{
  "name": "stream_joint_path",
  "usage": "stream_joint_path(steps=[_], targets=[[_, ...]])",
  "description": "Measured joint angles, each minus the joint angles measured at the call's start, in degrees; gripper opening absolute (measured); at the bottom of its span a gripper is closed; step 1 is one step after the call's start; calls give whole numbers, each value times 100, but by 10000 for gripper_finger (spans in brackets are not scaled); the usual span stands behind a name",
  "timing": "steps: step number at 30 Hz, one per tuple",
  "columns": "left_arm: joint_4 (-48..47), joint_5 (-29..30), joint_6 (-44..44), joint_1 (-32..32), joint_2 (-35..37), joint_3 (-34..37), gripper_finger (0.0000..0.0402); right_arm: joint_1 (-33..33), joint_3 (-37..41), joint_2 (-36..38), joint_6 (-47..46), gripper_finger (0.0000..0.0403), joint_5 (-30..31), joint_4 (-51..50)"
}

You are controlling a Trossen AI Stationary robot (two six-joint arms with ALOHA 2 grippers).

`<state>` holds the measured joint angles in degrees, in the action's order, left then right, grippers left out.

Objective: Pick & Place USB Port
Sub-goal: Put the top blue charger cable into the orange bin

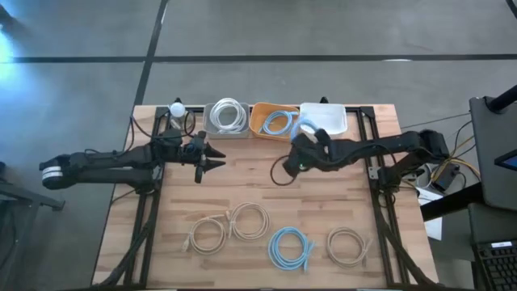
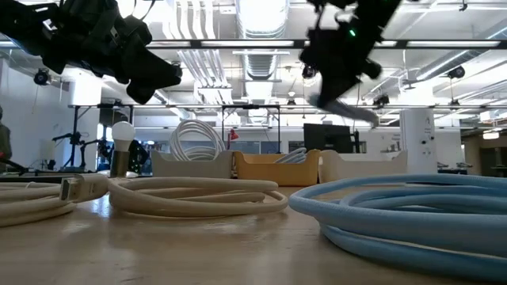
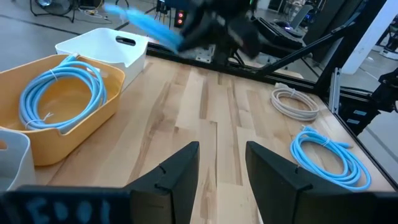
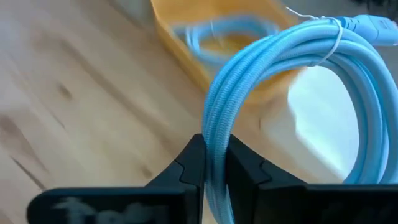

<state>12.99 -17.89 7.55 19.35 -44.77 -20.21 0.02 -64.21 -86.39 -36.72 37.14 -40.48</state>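
Observation:
My right gripper [image 4: 214, 158] is shut on a coiled light-blue cable [image 4: 292, 68] bound with a white tie, and holds it above the table in front of the orange bin [image 1: 260, 121] and the white bin [image 1: 333, 121]. The low view shows that gripper [image 2: 339, 59] high up, with the cable [image 2: 347, 108] below it. A second blue cable [image 3: 59, 93] lies inside the orange bin. My left gripper [image 1: 214, 158] hovers open at the table's far left, in front of the grey bin [image 1: 226, 118] that holds a white cable. Nothing is between its fingers [image 3: 180, 171]. My right gripper pinches the coil's bundled strands [image 4: 214, 134] between its two fingers at one spot on the loop. The fingers slant downward, coming from the table's right side. The coil is lifted clear of the table, its loop and tie [image 4: 336, 42] beyond the fingertips.
On the near half of the table lie three beige coils [image 1: 206, 234] [image 1: 249, 220] and a blue coil [image 1: 289, 246]. A small lamp [image 1: 177, 109] stands at the far left. Bare wood lies between the two arms.

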Motion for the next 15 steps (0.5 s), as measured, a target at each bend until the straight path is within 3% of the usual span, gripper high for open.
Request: stream_joint_path(steps=[8, 12, 15], targets=[[4, 0, 0, 0, 0, 0, 156, -328, -478, -259, 2017, 38, 336, 1925], [15, 0, -2, -1, 0, 0, 156, -606, -465, -759, 2719, 38, 191, 2963], [23, -1, 0, 0, 0, 0, 156, -868, -596, -1260, 2933, 38, 135, 3122]])
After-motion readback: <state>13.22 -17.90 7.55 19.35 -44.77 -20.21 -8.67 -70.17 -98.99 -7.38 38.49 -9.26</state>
